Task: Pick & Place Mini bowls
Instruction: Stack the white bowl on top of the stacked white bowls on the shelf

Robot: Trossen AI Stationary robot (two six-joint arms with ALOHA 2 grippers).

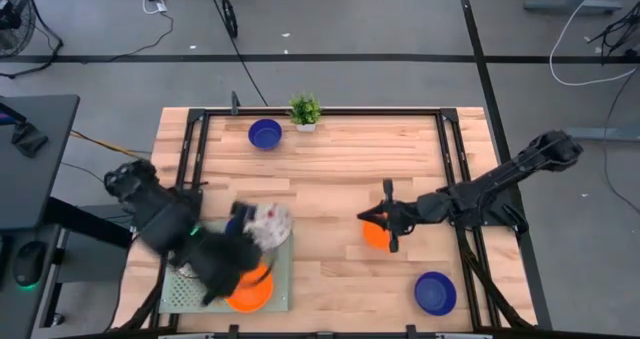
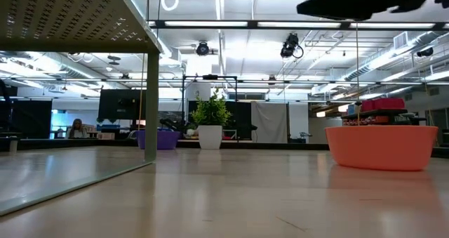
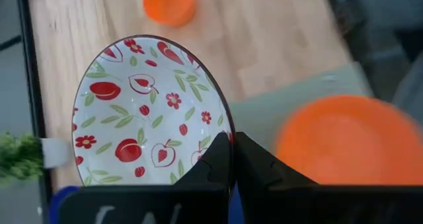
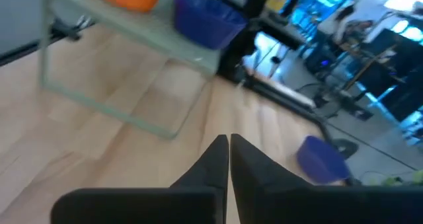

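My left gripper [image 1: 262, 219] is shut on a white mini bowl with a red fruit pattern [image 3: 152, 112], held above the pale green tray [image 1: 180, 291]. An orange bowl [image 1: 250, 291] rests in that tray, and a blue bowl [image 4: 205, 19] sits there too. My right gripper [image 4: 229, 143] is shut with nothing between its fingers, and it hangs over another orange bowl [image 1: 376, 235] that rests on the table. Two more blue bowls stand on the table, one at the far side [image 1: 265, 133] and one at the near right [image 1: 435, 292]. My left gripper pinches the patterned bowl's rim [image 3: 227, 139], with one finger [image 3: 215, 161] inside the bowl and the other outside. The bowl is lifted clear above the tray and tipped, so its inside faces the wrist camera.
A small potted plant [image 1: 305, 109] stands at the table's far edge beside the far blue bowl. The tray stands raised on legs [image 2: 151, 104] at the near left. A black frame [image 1: 455, 169] runs along the table's edges. Bare wood lies between the arms.
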